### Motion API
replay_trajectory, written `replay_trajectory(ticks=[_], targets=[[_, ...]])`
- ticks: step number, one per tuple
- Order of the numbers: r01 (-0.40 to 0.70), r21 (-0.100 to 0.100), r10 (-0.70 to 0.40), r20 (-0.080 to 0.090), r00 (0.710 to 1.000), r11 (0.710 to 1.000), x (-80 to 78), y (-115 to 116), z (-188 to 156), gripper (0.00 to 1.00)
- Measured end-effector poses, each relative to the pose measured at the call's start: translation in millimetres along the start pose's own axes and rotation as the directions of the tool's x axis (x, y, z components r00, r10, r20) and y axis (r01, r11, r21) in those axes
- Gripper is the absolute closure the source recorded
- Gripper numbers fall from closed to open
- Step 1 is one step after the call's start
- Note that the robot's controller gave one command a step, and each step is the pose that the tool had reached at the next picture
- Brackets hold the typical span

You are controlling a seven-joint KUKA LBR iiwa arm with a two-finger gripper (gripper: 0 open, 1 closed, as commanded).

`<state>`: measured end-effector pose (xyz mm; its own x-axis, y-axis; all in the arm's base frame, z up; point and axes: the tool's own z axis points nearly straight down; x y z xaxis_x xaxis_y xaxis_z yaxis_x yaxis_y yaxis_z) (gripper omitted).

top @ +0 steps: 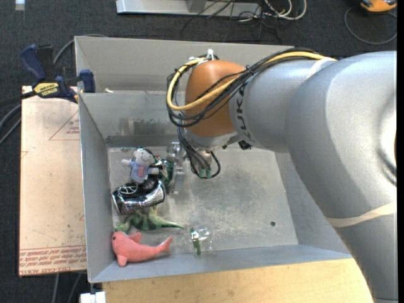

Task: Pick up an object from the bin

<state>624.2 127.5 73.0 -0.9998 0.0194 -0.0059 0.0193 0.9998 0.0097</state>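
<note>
- The bin has a small heap in its left part
- The figure toy is at the back of the heap
- The crushed can lies just in front of it, touching it
- The dinosaur toy lies in front of the can
- The fish toy lies at the very front, near the left corner
- A small piece lies alone to the right of the fish toy
- The gripper is just right of the heap, beside the can
- The arm comes in from the right

Pink soft toy, green toy dinosaur, shiny black-and-silver packet, grey bin, orange wrist cover, yellow cable
</note>
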Motion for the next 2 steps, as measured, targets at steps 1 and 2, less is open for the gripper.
replay_trajectory(ticks=[1,2], targets=[[0.001,0.0,-0.001,0.0,1.0,1.0,-0.1,-0.1,0.0,1.0],[0.001,0.001,-0.001,-0.001,1.0,1.0,0.7,-0.3,-3.2,1.0]])
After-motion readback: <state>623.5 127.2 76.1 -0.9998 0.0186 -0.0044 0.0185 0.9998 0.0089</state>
